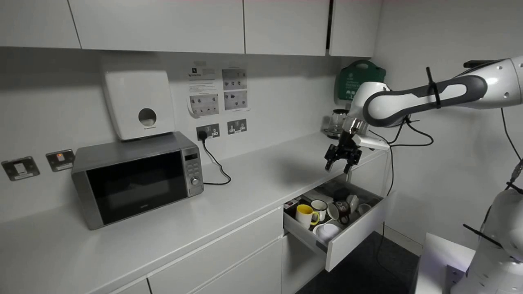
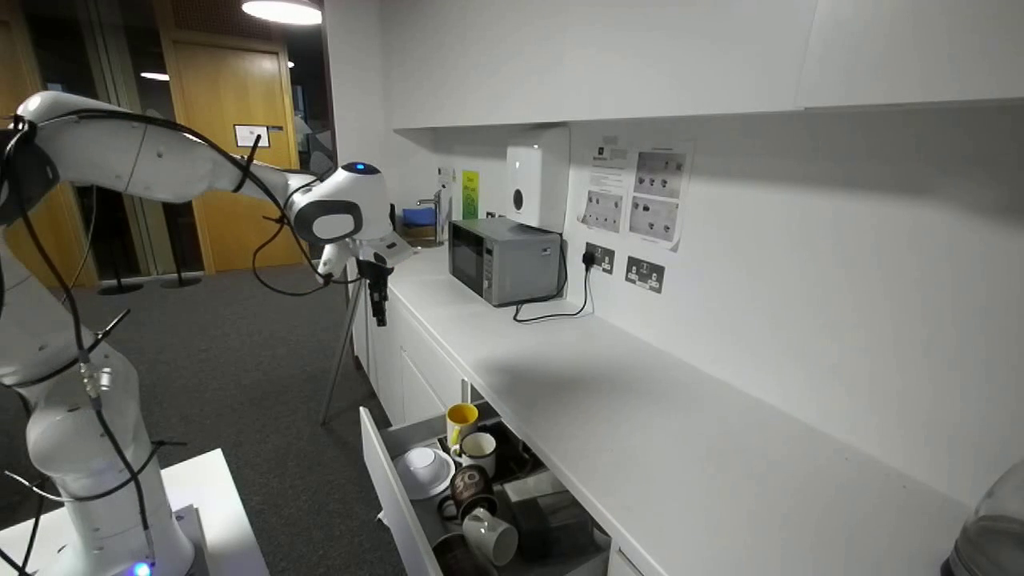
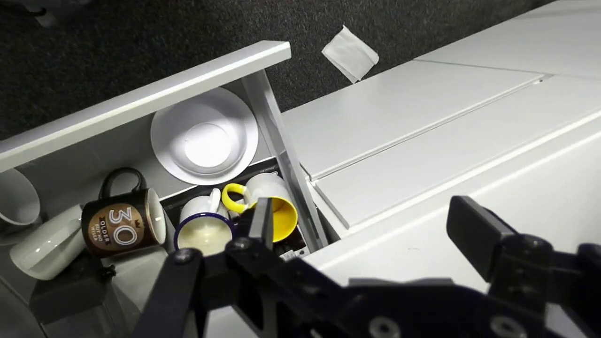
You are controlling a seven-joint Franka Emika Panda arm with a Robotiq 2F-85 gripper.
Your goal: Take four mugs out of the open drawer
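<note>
Jaws: spread wide with air between the tips, gripping nothing; they hang above the drawer (image 1: 359, 233), apart from everything in it.
View past the jaws: in the wrist view one tip hides a bit of the yellow mug (image 1: 304, 215).
Arm (image 1: 429, 96): reaches over from the drawer's front side.
Drawer: standing out beneath the tabletop (image 1: 265, 175), with every mug in sight inside it.
Yellow mug: upright in the drawer, just beside one side wall.
Blue-rimmed white mug (image 3: 205, 231): upright, next to the yellow one, farther from that drawer wall.
Dark "30" mug (image 3: 123, 224): on its side in the drawer, farther yet from that wall.
Tipped white mug (image 3: 47, 246): lying in the drawer, beyond the dark one.
Pale-mouthed mug (image 3: 18, 197): near the drawer's front, cut off by the wrist view's edge.
White plate (image 3: 173, 112): in the drawer near its front, an upturned white cup or bowl (image 3: 207, 145) on it.
Paper (image 3: 351, 55): on the floor (image 3: 413, 23), outside the drawer's front corner.
Microwave (image 1: 137, 185): on the tabletop, well apart from the drawer, on the yellow mug's side.
</note>
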